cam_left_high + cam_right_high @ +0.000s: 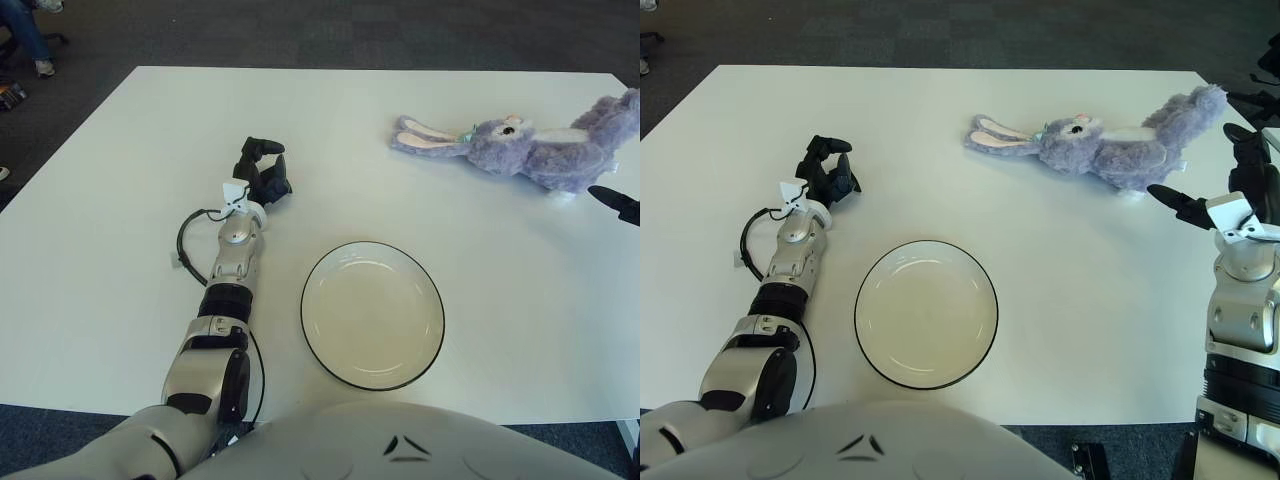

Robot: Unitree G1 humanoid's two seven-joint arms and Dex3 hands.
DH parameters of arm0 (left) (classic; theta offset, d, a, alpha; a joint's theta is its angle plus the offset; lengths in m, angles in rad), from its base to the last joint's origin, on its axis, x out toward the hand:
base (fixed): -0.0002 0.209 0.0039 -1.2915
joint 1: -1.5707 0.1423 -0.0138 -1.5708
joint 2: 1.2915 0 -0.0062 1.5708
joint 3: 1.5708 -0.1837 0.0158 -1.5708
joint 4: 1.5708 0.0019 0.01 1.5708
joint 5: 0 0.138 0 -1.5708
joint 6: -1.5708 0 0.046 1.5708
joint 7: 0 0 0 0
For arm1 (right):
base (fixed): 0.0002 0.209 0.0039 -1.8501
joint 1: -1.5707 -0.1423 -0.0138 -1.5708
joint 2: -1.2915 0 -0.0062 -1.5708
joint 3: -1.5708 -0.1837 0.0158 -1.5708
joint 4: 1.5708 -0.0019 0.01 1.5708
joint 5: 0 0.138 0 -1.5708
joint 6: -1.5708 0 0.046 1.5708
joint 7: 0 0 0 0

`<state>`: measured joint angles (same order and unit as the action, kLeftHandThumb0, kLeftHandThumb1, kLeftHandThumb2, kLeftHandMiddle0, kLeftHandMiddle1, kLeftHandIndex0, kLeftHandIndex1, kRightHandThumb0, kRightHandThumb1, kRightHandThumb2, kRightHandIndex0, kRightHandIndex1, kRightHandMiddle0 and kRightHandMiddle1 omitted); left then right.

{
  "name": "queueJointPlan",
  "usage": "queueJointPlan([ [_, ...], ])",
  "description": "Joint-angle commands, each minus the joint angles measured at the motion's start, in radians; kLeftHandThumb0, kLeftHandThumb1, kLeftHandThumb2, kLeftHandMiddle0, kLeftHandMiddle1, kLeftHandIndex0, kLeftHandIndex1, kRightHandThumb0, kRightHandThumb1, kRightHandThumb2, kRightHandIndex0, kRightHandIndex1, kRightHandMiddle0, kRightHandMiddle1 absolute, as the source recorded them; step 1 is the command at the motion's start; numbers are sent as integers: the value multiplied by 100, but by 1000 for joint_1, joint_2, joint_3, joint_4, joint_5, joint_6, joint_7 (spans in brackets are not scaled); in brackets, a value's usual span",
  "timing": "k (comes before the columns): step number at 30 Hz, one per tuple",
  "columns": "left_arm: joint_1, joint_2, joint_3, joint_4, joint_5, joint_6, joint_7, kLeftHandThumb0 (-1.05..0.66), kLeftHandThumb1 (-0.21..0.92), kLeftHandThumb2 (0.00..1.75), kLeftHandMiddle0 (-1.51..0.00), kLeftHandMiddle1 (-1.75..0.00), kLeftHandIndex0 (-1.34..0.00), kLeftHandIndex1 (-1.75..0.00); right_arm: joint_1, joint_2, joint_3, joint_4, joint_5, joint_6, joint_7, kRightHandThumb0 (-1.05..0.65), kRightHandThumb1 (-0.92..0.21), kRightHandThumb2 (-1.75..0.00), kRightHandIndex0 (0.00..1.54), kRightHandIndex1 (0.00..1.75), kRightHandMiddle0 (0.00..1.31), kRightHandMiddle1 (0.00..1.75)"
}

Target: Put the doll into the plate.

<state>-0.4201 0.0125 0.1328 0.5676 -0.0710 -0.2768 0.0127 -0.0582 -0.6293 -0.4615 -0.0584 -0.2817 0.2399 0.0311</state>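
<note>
Left hand (262,170) out on the white table (120,230), left of everything else, fingers curled in and holding nothing. Near the front edge, right of that arm, an empty white plate (372,313) with a dark rim. Further back and to the right, a purple bunny doll (1090,146) lying on its side, ears pointing left, well apart from the plate. Right hand (1230,185) at the far right, just beside the doll's rear end, fingers spread apart, one black finger (1175,203) reaching toward the doll, not touching it.
</note>
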Motion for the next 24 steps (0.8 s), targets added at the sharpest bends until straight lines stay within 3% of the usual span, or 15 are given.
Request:
queueJointPlan([
  [1,2,10,3,28,3,-1,1,-39,64,91,-103,-175,-37,-175,-40,23,-26,0,63,37,9,-54,-34,-83,7,0,0,32],
  [9,-5,16,1,48,7,-20,0,-39,63,92,-104,-175,-37,-175,-77,45,-55,-4,178,104,36,-49,-30,-92,4,1,0,20],
  [15,-8,19,0,56,7,-25,0,-39,62,93,-105,-175,-38,-175,-90,35,-62,10,211,125,31,-57,-39,-83,24,9,0,5],
  [17,-11,20,0,62,6,-25,-1,-39,62,93,-106,-175,-38,-175,-98,31,-62,26,217,122,27,-61,-46,-74,32,37,0,2],
  [19,-12,21,1,65,5,-24,-1,-39,62,93,-106,-175,-38,-175,-111,24,-65,53,223,117,26,-64,-52,-68,34,88,0,1],
  [22,-15,21,2,71,4,-23,0,-39,61,94,-107,-175,-38,-175,-133,17,-69,93,233,109,23,-68,-59,-62,36,139,0,0],
  [24,-17,22,3,76,3,-23,1,-39,61,94,-108,-175,-38,-175,-141,18,-69,105,237,107,18,-70,-62,-60,35,154,0,0],
])
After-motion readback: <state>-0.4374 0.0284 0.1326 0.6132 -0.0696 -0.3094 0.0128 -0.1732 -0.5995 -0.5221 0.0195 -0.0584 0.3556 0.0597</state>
